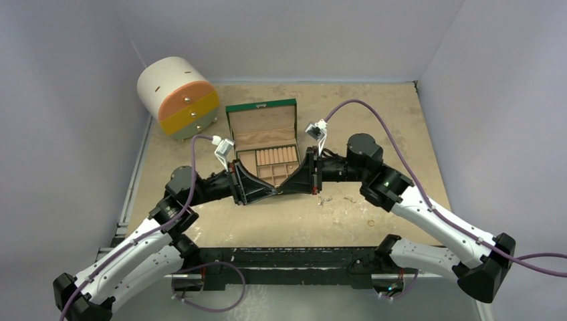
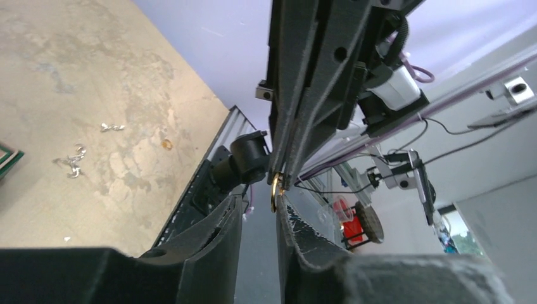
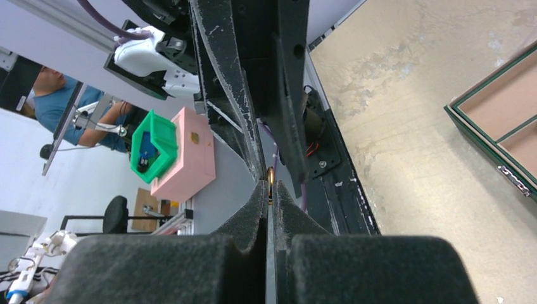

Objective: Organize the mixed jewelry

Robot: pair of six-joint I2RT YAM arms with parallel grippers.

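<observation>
My two grippers meet tip to tip above the table in front of the green jewelry box. My right gripper is shut on a small gold ring. My left gripper is open. The ring hangs at its tips, against the inner face of one finger. In the top view the left gripper and right gripper touch noses and the ring is hidden. Loose jewelry lies on the table right of the grippers, and several small pieces also show in the left wrist view.
A white cylinder with orange and yellow drawers stands at the back left. The box lid is open, with tan compartments just behind the grippers. One gold piece lies near the right arm. A box corner shows in the right wrist view.
</observation>
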